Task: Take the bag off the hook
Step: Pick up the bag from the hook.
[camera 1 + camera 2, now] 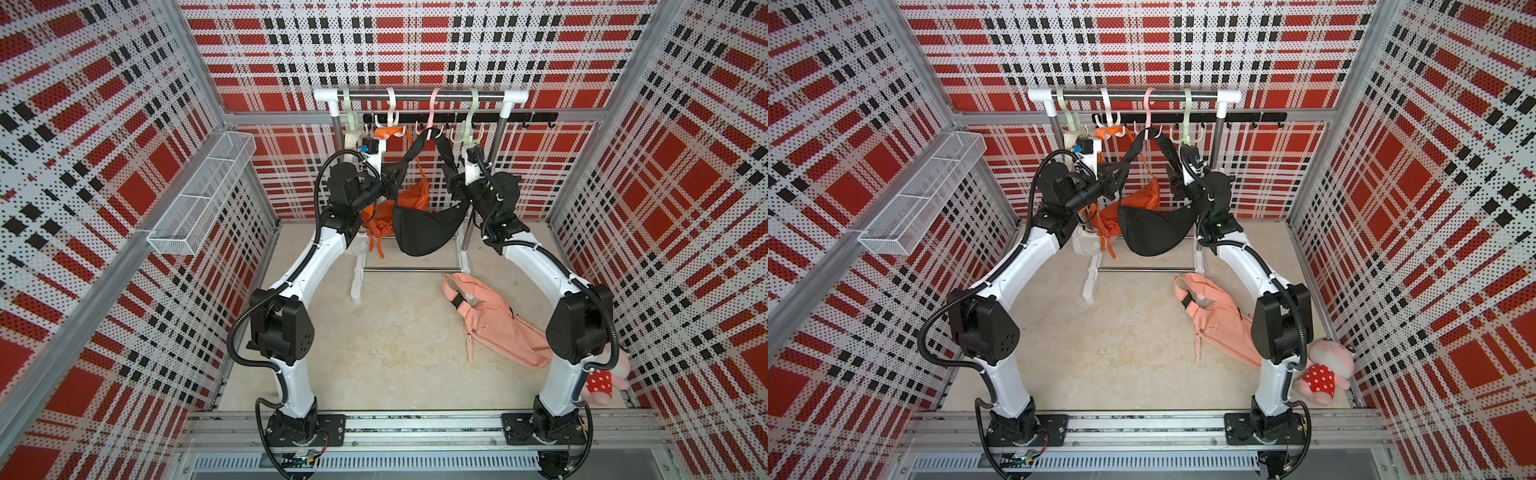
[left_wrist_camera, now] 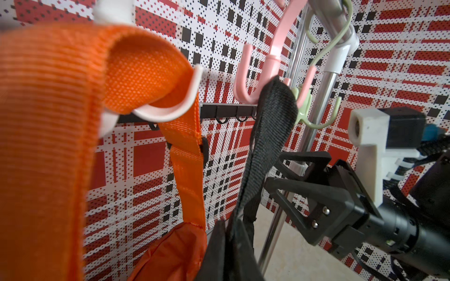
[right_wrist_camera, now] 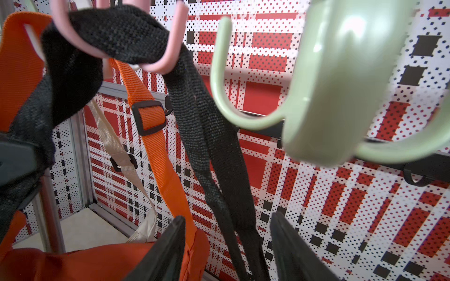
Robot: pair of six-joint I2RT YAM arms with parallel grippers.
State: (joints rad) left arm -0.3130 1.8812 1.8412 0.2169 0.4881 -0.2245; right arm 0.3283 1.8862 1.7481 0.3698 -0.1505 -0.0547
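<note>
My left tool (image 1: 390, 185) clamps the strap (image 3: 209, 126) of the black bag (image 1: 424, 230); my right tool (image 3: 226, 216) gapes around it. The strap is not yet off the pink hook (image 2: 283, 34) above.

Two arms reaching up
The left arm (image 1: 307, 266) and right arm (image 1: 536, 266) are leaning toward each other. The left hand (image 1: 390, 183) is squeezing the black strap (image 2: 272, 116) tight, and the right hand (image 3: 227, 216) is holding its fingers (image 3: 168, 245) wide apart.
</note>
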